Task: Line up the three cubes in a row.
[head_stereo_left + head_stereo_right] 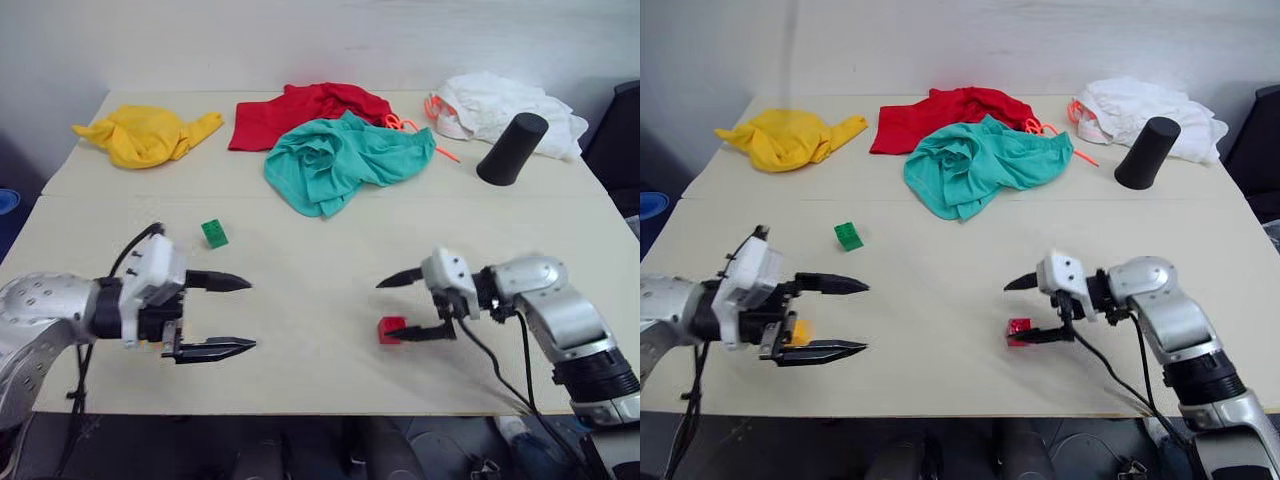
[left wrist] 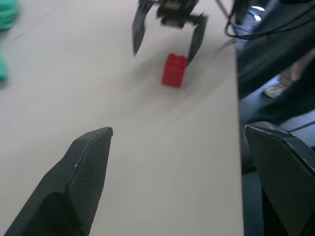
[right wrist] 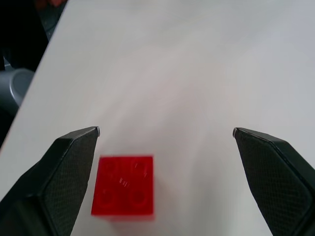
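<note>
Pale counter (image 1: 320, 330), cloths at 12 o'clock. Red cube (image 1: 391, 329) at 5, right gripper (image 1: 412, 305) jaws spread above it; green cube (image 1: 214, 233) at 9; left gripper (image 1: 232, 315) jaws spread, empty. Regrasp squarely, slide toward green.

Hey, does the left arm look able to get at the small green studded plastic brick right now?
Probably yes. The green studded plastic brick sits alone on bare table, just beyond the open left end effector, with nothing between them. The cloths lie farther back.
</note>
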Robot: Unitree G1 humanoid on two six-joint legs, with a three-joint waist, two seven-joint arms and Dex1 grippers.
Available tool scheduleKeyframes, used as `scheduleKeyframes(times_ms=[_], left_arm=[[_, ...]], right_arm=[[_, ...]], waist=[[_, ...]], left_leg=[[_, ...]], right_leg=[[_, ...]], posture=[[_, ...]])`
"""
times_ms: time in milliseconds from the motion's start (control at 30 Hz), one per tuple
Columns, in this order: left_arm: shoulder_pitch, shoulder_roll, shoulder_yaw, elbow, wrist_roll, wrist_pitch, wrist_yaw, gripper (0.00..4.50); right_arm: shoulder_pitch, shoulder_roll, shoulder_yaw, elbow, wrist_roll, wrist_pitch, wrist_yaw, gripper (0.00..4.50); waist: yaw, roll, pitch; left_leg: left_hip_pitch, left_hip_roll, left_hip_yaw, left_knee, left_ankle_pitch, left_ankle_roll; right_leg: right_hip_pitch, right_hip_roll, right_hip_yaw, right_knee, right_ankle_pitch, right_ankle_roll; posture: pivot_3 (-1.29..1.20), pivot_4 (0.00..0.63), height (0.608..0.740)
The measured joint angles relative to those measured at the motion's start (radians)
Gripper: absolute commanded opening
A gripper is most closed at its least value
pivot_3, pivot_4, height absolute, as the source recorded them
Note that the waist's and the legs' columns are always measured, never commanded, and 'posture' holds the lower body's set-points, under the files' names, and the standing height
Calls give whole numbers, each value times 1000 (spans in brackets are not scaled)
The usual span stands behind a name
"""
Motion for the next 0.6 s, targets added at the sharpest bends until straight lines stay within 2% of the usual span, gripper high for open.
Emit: scheduleKeyframes(times_ms=[133,333,400,467,600], left_arm=[[230,-96,219,-19,64,-11,46,4500],[347,-209,373,-21,107,-36,142,4500],[325,-219,374,-18,107,-25,191,4500],[238,-206,349,-9,107,-4,259,4500],[-7,-161,217,50,122,86,433,4500]], right_arm=[[-62,-13,-32,9,57,25,40,4474],[-135,-2,-37,47,65,25,47,4474],[-145,3,-38,51,68,27,46,4474],[-151,19,-37,49,73,29,44,4474],[-150,23,-38,43,78,37,35,4474]], waist=[[1,0,0],[1,-1,-1],[4,-1,-1],[9,-1,-1],[11,-1,-1]], left_leg=[[0,-1,0,0,-1,2],[0,-2,-2,0,-2,3],[0,-2,-3,0,-2,3],[0,-2,-3,0,-2,3],[-1,-3,-3,-1,-2,3]], right_leg=[[1,-2,-1,-2,0,0],[2,-4,-3,-2,0,0],[2,-5,-3,-3,0,0],[2,-5,-4,-2,0,0],[2,-6,-4,-2,0,1]], posture=[[0,150,740],[0,150,740],[0,150,740],[0,150,740],[0,150,740]])
